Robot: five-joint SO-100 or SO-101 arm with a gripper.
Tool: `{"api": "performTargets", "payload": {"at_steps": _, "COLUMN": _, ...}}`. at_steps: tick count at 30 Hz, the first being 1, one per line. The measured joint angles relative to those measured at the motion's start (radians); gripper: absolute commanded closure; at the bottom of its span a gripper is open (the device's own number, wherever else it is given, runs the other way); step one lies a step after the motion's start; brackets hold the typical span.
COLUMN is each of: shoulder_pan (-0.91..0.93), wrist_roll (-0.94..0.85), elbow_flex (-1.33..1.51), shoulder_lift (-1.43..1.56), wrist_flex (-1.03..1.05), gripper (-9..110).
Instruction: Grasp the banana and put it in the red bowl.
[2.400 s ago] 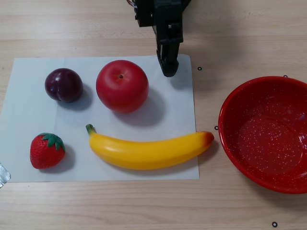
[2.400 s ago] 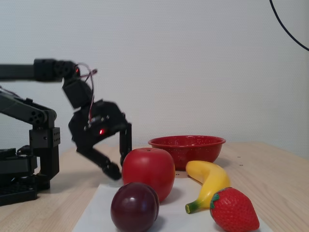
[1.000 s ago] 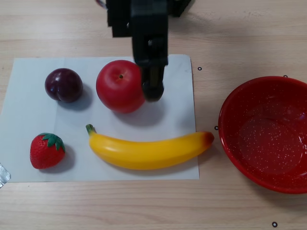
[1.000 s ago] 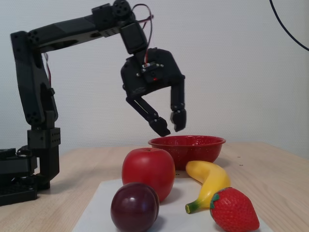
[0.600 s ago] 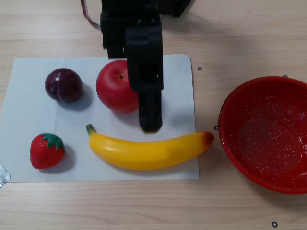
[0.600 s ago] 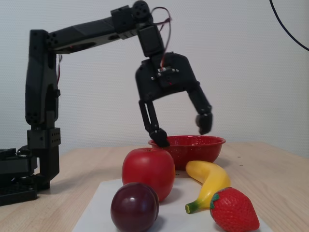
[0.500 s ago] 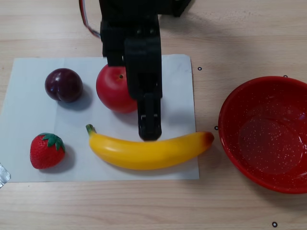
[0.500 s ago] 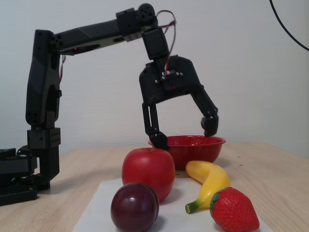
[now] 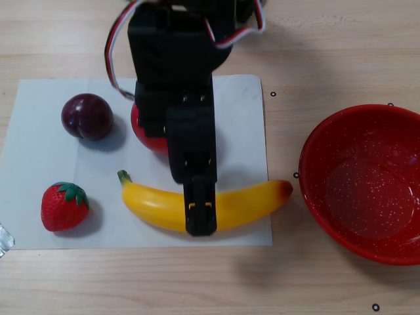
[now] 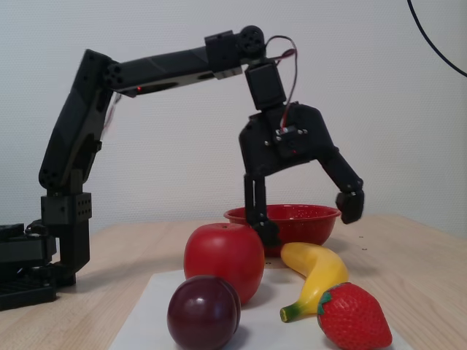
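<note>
Banana (image 9: 239, 201) lies along the near edge of the white sheet (image 9: 39, 157) on the tabletop (image 9: 328, 52), green stem toward the strawberry (image 9: 63, 206), reddish end toward the red bowl (image 9: 357, 125) — unmoved since half a second ago; the pincer (image 10: 310, 219) has come forward from beside the apple (image 10: 223, 258) and now hovers above the banana's middle, jaws spread wide, one finger on each side in the fixed view, grasping nothing; the plum (image 9: 86, 116) sits at the sheet's far left.

table (image 9: 328, 39): light wood | on it: white sheet (image 9: 39, 151), red bowl (image 9: 367, 125)
</note>
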Motion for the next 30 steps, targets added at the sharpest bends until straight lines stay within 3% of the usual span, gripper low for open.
{"api": "performTargets", "payload": {"at_steps": 30, "shoulder_pan": -0.020, "wrist_roll": 0.000, "elbow_flex": -0.201, "shoulder_lift": -0.298, "wrist_flex": -0.002, "gripper": 66}}
